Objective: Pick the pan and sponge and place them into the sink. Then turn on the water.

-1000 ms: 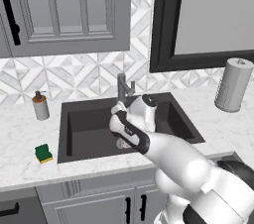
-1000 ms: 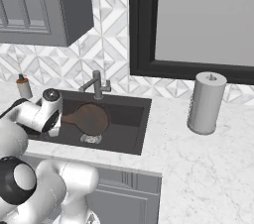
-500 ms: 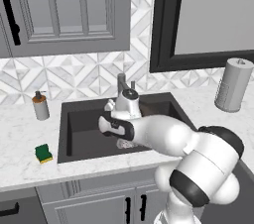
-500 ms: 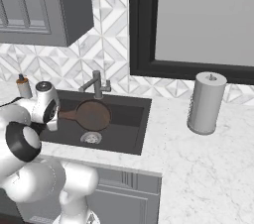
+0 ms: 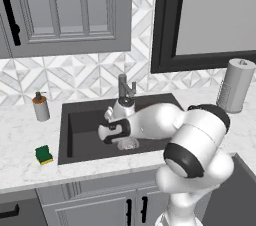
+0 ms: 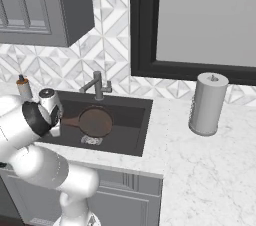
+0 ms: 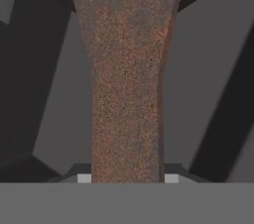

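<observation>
Pan hidden by arm in left view | gripper (image 7: 127, 178) tips cropped

1. soap dispenser bottle (image 5: 41, 108) upright on the marble counter (image 5: 20, 135).
2. paper towel roll (image 6: 207, 104) standing apart.
3. dark-framed window (image 6: 200, 17) above.
4. grey wall cabinet (image 5: 65, 10).

The white marble countertop (image 5: 22, 130) carries the sponge (image 5: 44, 154), a soap bottle (image 5: 41, 107) and a paper-towel roll (image 6: 206, 104).
</observation>
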